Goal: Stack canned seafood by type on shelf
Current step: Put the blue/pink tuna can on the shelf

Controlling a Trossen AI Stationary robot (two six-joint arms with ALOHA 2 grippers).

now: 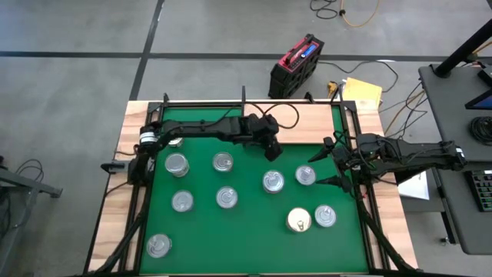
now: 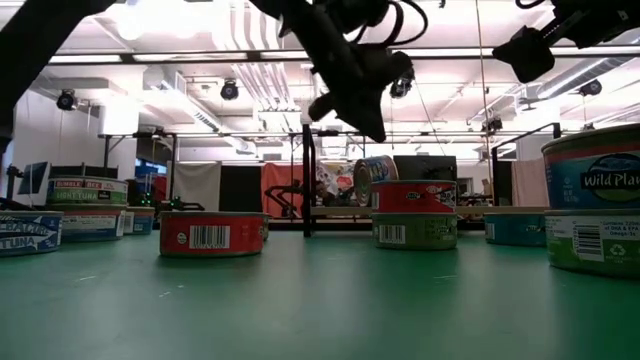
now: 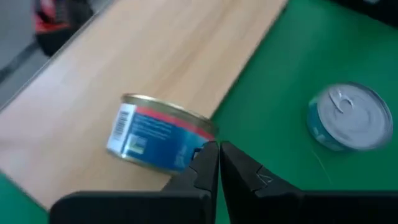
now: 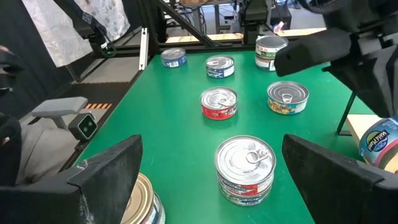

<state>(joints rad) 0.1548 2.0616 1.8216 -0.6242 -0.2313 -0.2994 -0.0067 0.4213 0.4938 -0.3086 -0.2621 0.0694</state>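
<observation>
A blue-and-red can (image 3: 161, 134) with a gold rim lies tipped over on the pale wooden shelf (image 3: 155, 56) at the mat's far side, close to the board's edge; it also shows as the tilted can (image 2: 375, 170). My left gripper (image 3: 216, 149) hangs shut just above it, holding nothing. Several more cans stand on the green mat (image 1: 246, 246), among them a silver-lidded can (image 3: 348, 118) and a gold-lidded can (image 1: 299, 221). At the mat's right edge my right gripper (image 1: 323, 169) waits open, its fingers apart on either side of a two-can stack (image 4: 245, 168) farther off.
The dark frame rails (image 1: 254, 102) run around the mat. A red-labelled can (image 2: 212, 233) and a red-over-green stack (image 2: 415, 215) stand mid-mat. A red case (image 1: 296, 65) lies on the floor behind the table. There is free mat in the near middle.
</observation>
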